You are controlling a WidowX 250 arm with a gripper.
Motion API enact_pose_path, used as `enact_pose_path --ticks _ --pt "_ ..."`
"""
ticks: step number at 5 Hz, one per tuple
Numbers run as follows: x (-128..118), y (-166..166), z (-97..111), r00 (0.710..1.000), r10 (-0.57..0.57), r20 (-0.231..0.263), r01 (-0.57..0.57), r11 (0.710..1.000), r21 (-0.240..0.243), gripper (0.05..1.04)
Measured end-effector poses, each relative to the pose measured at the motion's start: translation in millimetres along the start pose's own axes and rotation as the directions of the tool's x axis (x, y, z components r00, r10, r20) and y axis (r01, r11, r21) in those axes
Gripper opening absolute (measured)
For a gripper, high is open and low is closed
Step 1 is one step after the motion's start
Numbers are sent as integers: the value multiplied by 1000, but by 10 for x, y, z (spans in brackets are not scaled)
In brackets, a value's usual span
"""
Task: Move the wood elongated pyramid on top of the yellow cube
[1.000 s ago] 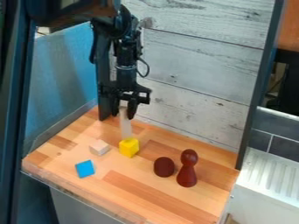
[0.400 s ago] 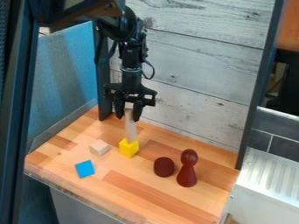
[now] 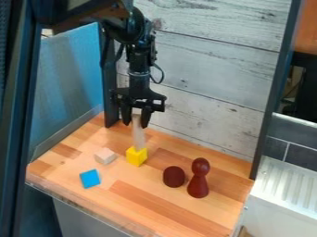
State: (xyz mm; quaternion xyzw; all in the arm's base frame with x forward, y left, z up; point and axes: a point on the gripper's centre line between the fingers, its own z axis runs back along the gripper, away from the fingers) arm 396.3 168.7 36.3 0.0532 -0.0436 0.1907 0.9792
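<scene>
The black gripper point(image 3: 136, 121) hangs over the back left of the work surface, fingers pointing down and shut on the upper end of the wood elongated pyramid point(image 3: 138, 135). That pale piece stands nearly upright, its lower end at the top of the yellow cube point(image 3: 136, 156). Whether it rests on the cube or hangs just behind or above it, I cannot tell. The yellow cube sits on the wooden board.
A plain wooden cube point(image 3: 105, 156) and a blue block point(image 3: 90, 178) lie left of the yellow cube. To its right are a dark red rounded piece point(image 3: 174, 176) and a dark red pawn-like figure point(image 3: 199, 178). A whitewashed plank wall point(image 3: 204, 102) stands behind.
The gripper has shifted slightly right with the pyramid in it, whose lower end has moved a little right over the cube. Between the last two frames there is almost no motion.
</scene>
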Motion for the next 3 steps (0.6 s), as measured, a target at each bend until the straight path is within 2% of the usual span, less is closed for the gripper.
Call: enact_pose_path --ticks 1,2,3 --pt "-47 10 -96 999 1 -35 0 1000 8 878" --pt "-16 4 -47 999 1 -45 -1 1000 2 1009" --pt "-3 3 2 999 -1 -51 0 1000 -18 1003"
